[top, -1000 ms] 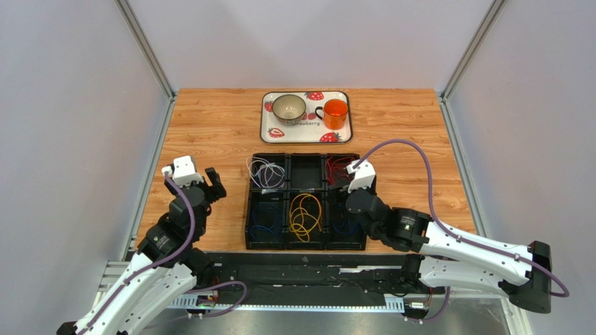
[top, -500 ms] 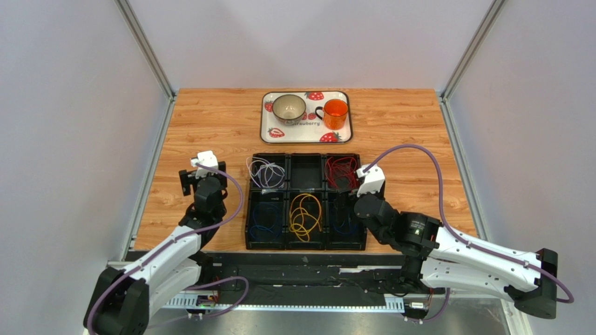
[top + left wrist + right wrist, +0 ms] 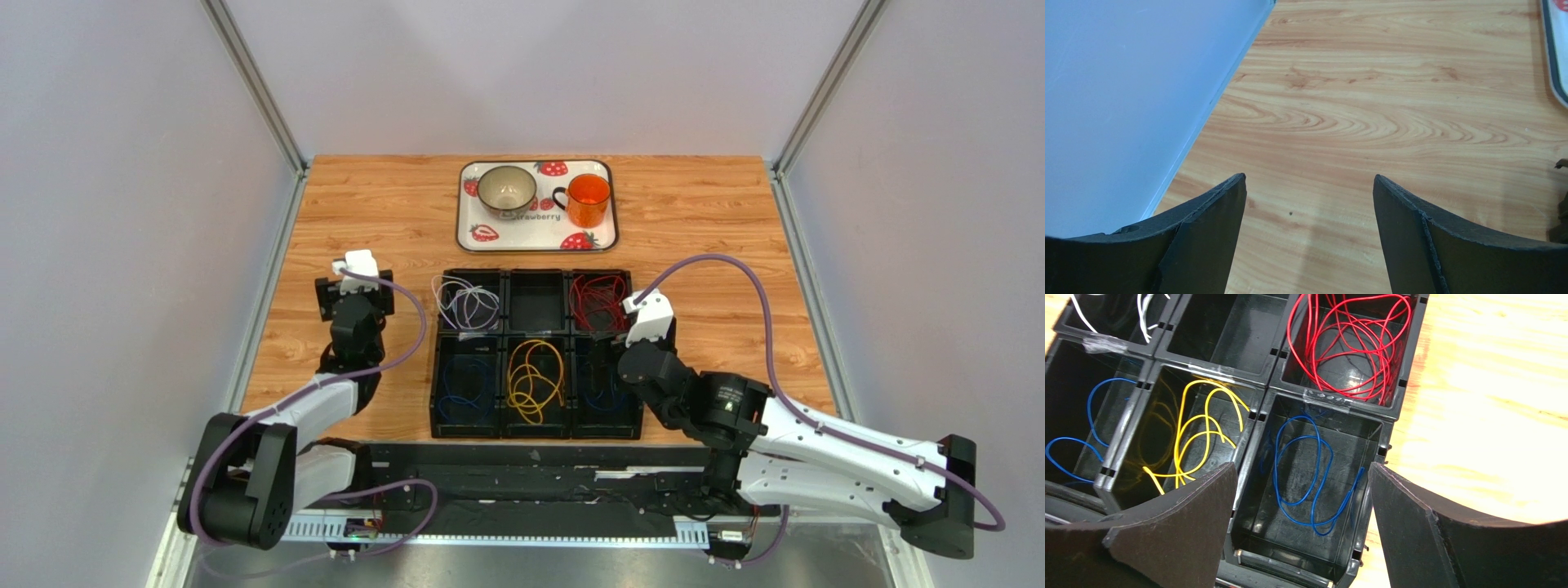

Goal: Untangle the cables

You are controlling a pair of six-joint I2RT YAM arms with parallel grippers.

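**Both grippers open; cables lie in bins**

Wooden table (image 3: 1413, 122) is framed between the spread jaws of the left gripper (image 3: 1309, 184). The black bin tray (image 3: 1229, 337) is shown mostly from the right wrist and overhead. Between the parted jaws of the right gripper (image 3: 1303, 468) a blue cable (image 3: 1308, 473) is looped, elongated away from them. A red cable (image 3: 1339, 349) lies ahead and a yellow cable (image 3: 1192, 441) to the left.

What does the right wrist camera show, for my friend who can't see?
The open right gripper hangs above a black tray of bins on a wooden table. One bin holds a red cable, two hold blue cables, one a yellow cable, one a white cable.
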